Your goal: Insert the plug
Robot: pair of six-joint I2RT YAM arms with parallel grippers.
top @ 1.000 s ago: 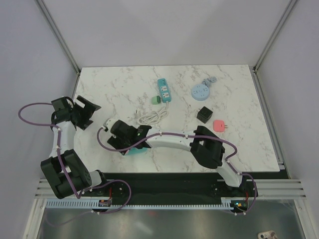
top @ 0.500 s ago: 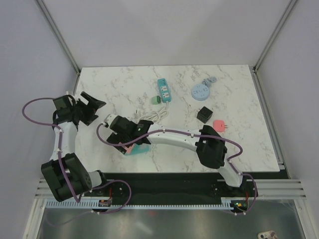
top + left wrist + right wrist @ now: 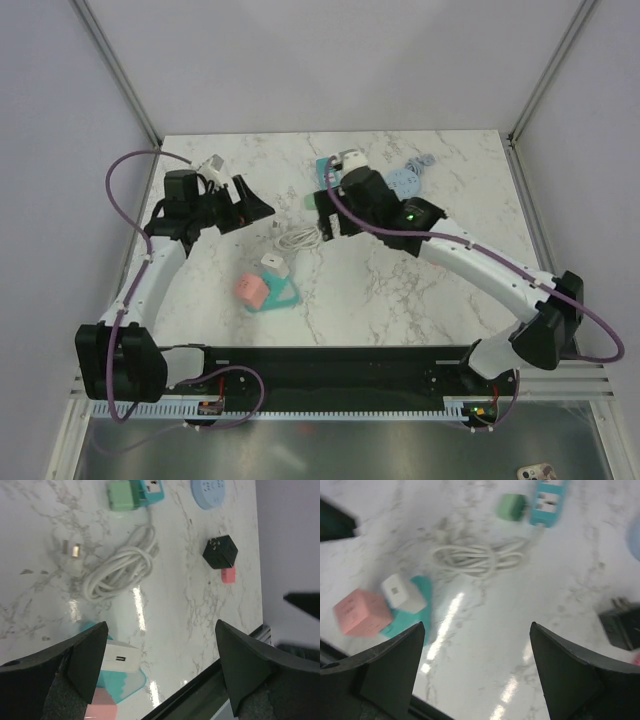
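Both released and empty: left fingers (image 3: 95,647) and right fingers (image 3: 402,655) were spread wide above the desk (image 3: 400,310) with nothing between them.

The white plug (image 3: 272,262) stood on the teal socket block (image 3: 282,296) at the near-left of the desk, with the pink cube (image 3: 249,288) touching the block. It looked seated, but the right wrist view was blurred, so I couldn't confirm it was fully home.

Risks:
- If the plug was only part-way in, a nudge would tip it out. Nothing held the block down, so a push from above could slide it instead of seating the plug.
- The white cord (image 3: 300,238) lay coiled between the plug and both sets of fingers. A low sweep could snag it and drag the teal power strip (image 3: 549,502).
- Both wrists hung close together over mid-desk, so they could clash if both went for the plug.

Geometry:
- Top view: the plug was nearer the bases than either set of fingers, roughly between them sideways and well apart from both.
- Left wrist view: it sat low, just beside the inner edge of the finger on the frame's left.
- Right wrist view: it sat left of the gap, not between the fingers.
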